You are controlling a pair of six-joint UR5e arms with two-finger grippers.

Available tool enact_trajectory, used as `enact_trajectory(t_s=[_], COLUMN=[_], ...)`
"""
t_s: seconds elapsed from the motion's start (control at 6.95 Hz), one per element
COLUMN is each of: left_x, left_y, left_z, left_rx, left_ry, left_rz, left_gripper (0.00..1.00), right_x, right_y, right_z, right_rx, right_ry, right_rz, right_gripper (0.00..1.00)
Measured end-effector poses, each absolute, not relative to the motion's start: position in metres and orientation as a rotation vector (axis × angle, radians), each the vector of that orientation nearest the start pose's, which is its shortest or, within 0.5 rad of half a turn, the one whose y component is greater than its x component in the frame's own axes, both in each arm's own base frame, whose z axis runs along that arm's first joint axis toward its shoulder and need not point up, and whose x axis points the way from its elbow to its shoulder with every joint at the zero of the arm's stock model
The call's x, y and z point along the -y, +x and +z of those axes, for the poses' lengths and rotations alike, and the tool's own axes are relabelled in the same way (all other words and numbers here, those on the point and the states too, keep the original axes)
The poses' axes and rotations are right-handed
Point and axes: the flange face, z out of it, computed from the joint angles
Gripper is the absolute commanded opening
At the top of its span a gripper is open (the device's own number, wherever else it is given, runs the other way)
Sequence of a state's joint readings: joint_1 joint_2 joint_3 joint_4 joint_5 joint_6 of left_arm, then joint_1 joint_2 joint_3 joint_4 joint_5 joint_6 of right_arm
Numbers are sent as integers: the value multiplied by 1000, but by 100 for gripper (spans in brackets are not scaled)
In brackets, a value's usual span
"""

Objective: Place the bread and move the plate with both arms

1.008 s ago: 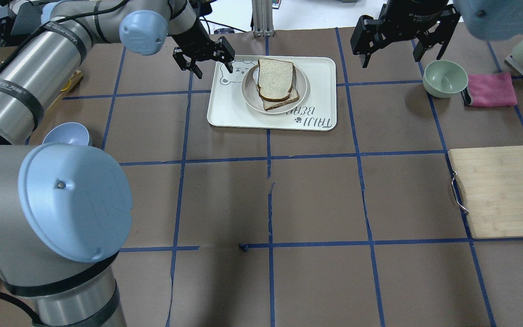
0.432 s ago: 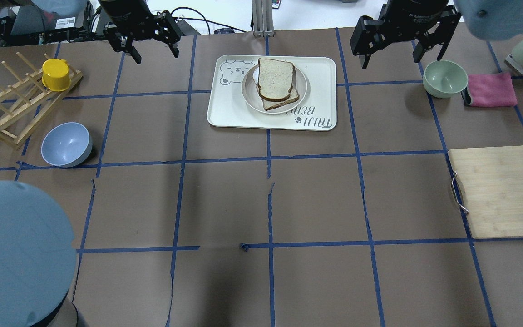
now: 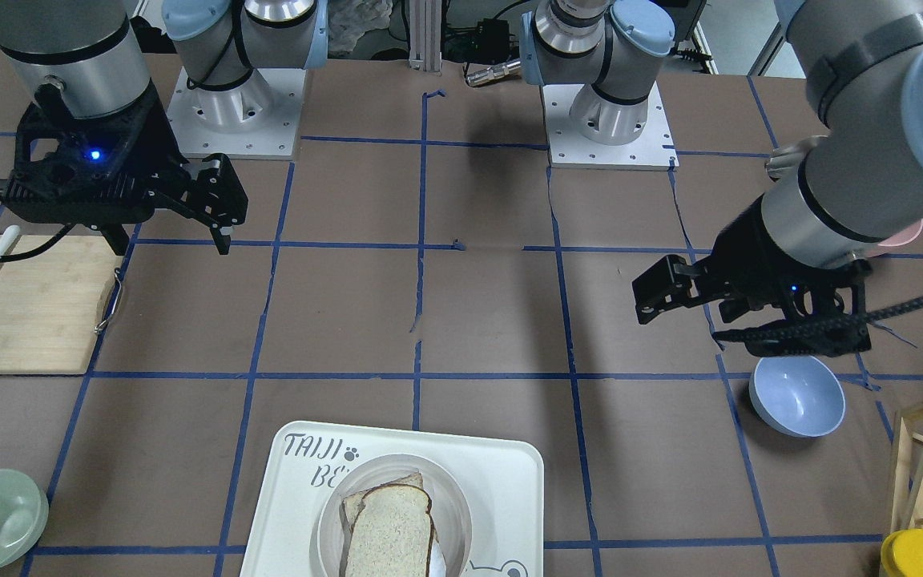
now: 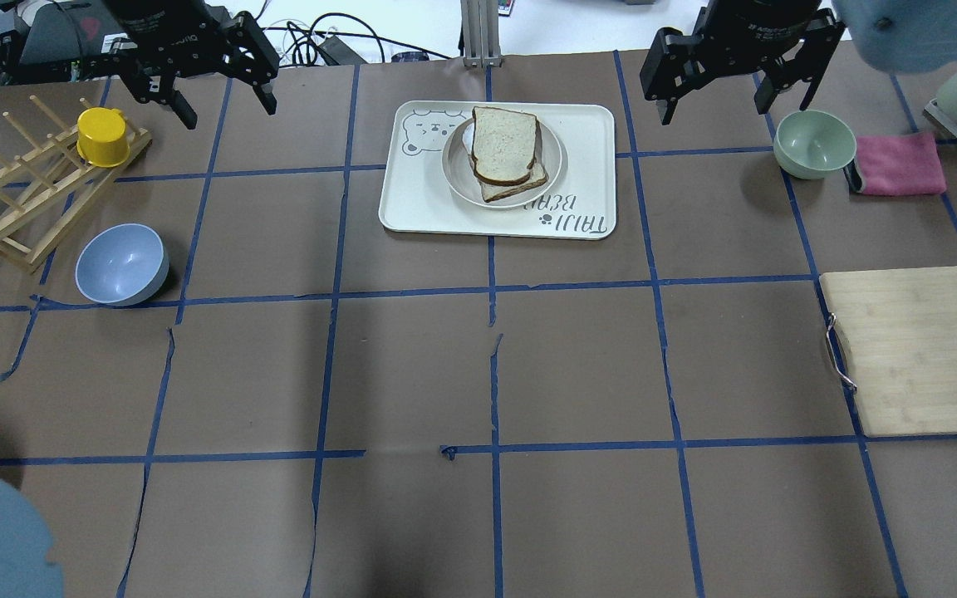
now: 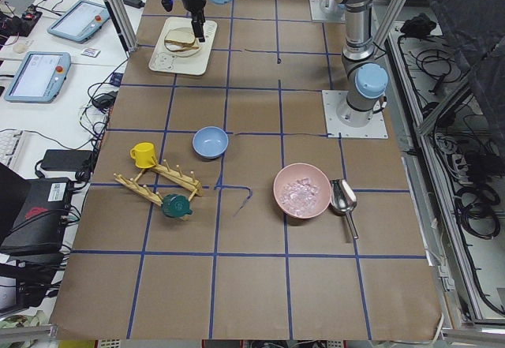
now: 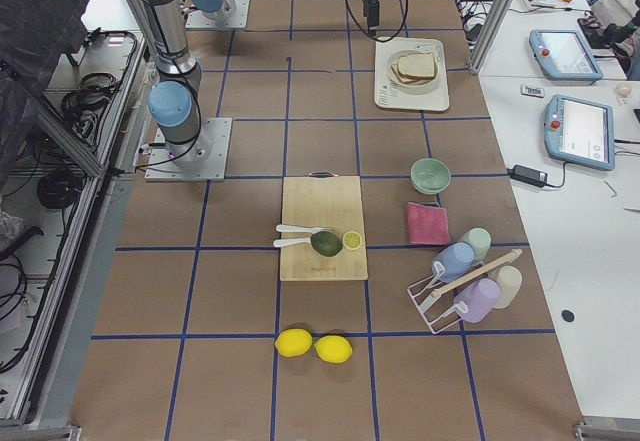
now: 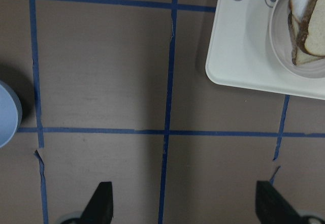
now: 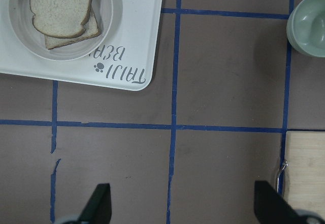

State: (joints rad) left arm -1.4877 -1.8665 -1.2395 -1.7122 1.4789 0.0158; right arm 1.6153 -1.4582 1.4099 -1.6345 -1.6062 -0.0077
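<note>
Bread (image 4: 504, 143): top slice stacked on plate (image 4: 551, 170), on tray (image 4: 591, 133), far middle of desk (image 4: 578, 357). Left tool (image 4: 228, 108), right tool (image 4: 715, 108): both spread wide, empty, flanking tray. Hazard: uneven two-sided lift may tilt plate; slices slide.

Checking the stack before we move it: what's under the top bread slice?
A second slice peeks out beneath the top bread slice, both in the plate on the tray. Most of that lower slice and the plate's centre are covered.
</note>
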Motion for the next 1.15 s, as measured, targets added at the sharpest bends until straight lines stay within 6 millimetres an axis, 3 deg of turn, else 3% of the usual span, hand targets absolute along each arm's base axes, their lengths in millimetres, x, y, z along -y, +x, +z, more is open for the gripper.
enact_trajectory(t_s=[0.29, 0.58, 1.15], left_x=[573, 538, 518], left_y=[-94, -91, -91], left_z=[457, 466, 481], left_rx=[-3225, -3167, -3146], left_ry=[-150, -155, -155], left_rz=[137, 97, 82], left_gripper=[100, 100, 100], right_x=[544, 544, 544], right_y=[154, 154, 154], right_z=[516, 516, 517], right_rx=[-3169, -3169, -3172], right_ry=[-79, -79, -83], right_rz=[-181, -183, -186], right_gripper=[100, 100, 100])
